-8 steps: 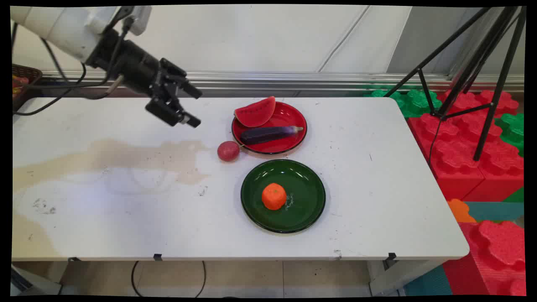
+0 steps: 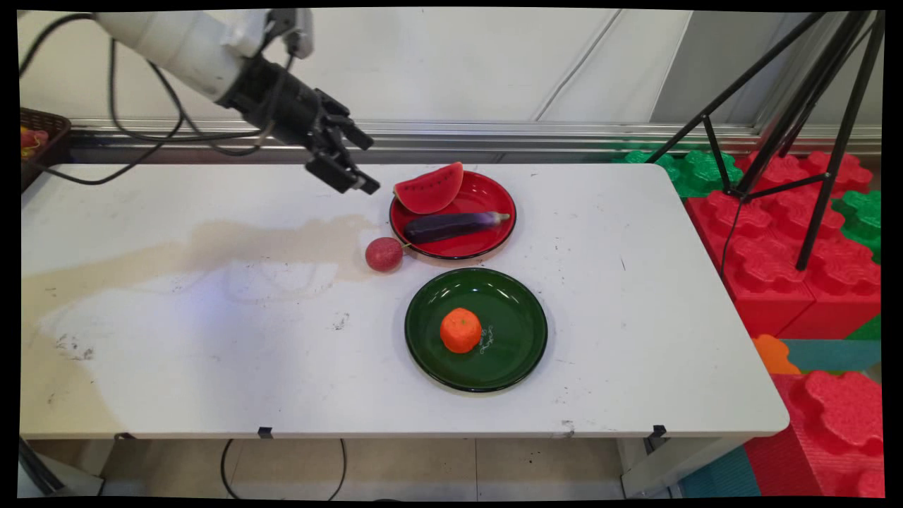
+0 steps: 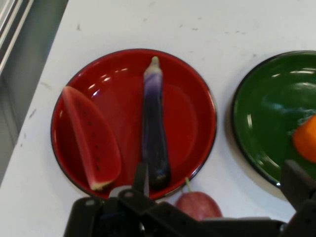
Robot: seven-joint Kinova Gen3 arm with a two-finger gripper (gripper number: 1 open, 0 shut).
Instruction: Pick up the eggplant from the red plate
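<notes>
The gripper (image 2: 362,164) hung above the white bench (image 2: 211,353), just left of the red plate (image 2: 494,201); its jaws stood open and held nothing; the watermelon slice (image 2: 429,188) leaned on that plate's rim nearest the gripper; the purple eggplant (image 2: 455,224) lay across the same plate; a red apple (image 2: 384,254) sat on the bench touching the plate's edge; an orange (image 2: 461,330) rested in the green plate (image 2: 522,310) nearer the camera.
</notes>
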